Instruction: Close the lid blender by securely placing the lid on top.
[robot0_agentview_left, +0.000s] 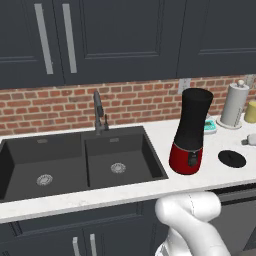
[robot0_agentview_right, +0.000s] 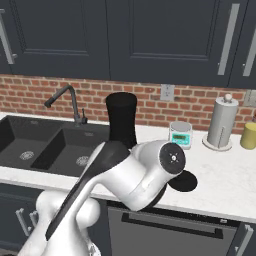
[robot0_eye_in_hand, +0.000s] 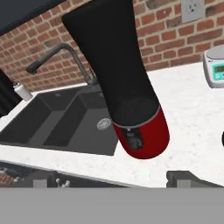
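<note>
Arm pose: the white arm (robot0_agentview_right: 135, 182) rises from below the table edge, folded, with a glossy rounded elbow joint bearing a round grey end cap and a dark strip running down its lower link. In the left base view its white shoulder bulges in front of the cabinet under the table (robot0_agentview_left: 220, 172). The hand camera looks tilted at the blender from above and close. Two dark fingertips (robot0_eye_in_hand: 186, 178) of the tool (robot0_eye_in_hand: 113, 186) poke up wide apart at the bottom of the hand view, with nothing against them. The tool is spread; it grasps nothing visible.

Blender (robot0_agentview_left: 191, 132): stands upright on the white speckled table, just right of the sink (robot0_agentview_left: 75, 162). Jar is matt black, tall, flaring slightly toward the top; top is uncovered. Base is rounded, glossy red, with a dark knob at the front.

Lid (robot0_agentview_left: 232, 158): flat round black disc with a small raised centre, lying flat on the table to the right of the blender, apart from it, near the front edge.

Surroundings: dark double-bowl sink with steel drains and a dark curved faucet (robot0_agentview_left: 98, 111). Red brick backsplash. Dark panelled cabinets with metal bar handles above. Small kitchen scale (robot0_agentview_right: 180, 134) with a pale green display behind the blender. Pale paper towel roll (robot0_agentview_left: 235, 104) upright on its stand near the wall.
</note>
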